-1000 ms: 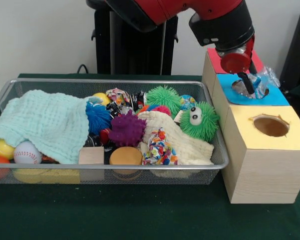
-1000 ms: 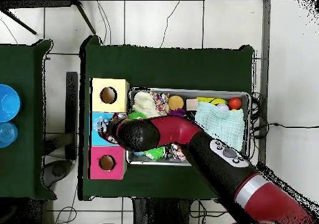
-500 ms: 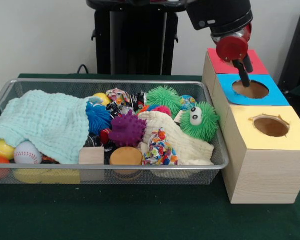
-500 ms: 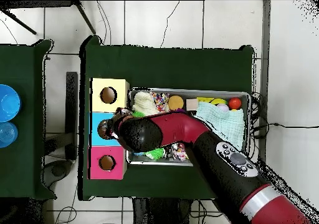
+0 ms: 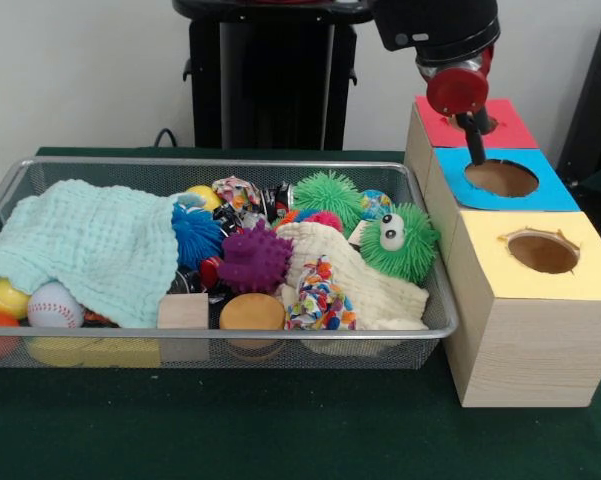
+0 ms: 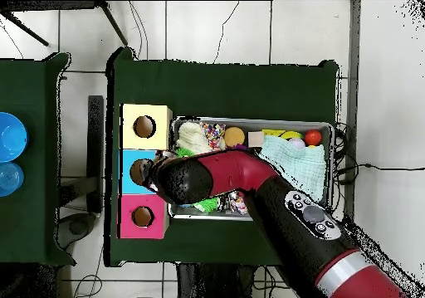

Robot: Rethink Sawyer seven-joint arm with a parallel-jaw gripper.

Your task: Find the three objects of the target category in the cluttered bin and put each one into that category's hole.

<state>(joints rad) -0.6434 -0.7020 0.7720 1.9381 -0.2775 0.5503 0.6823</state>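
My gripper (image 5: 477, 150) hangs just above the far left rim of the hole (image 5: 502, 178) in the blue-topped box (image 5: 550, 195). It is open and empty. The hole looks dark inside and no packet shows in it. The wire mesh bin (image 5: 220, 162) lies to the left of the boxes, full of toys. No clear packet with blue and red print shows plainly among them. In the overhead view my arm (image 6: 199, 178) reaches from the bin (image 6: 249, 119) over the blue box (image 6: 129, 158) and hides the gripper.
A red-topped box (image 5: 435, 125) stands behind the blue one and a yellow-topped box (image 5: 590, 265) in front. The bin holds a mint cloth (image 5: 90, 245), a cream cloth (image 5: 370, 290), spiky balls, a green googly-eyed toy (image 5: 400, 240), a confetti-patterned bundle (image 5: 315, 295) and several balls.
One second ago the gripper held a clear packet over the blue box's hole. The packet has left the gripper and is out of sight. The gripper has risen and shifted slightly left.
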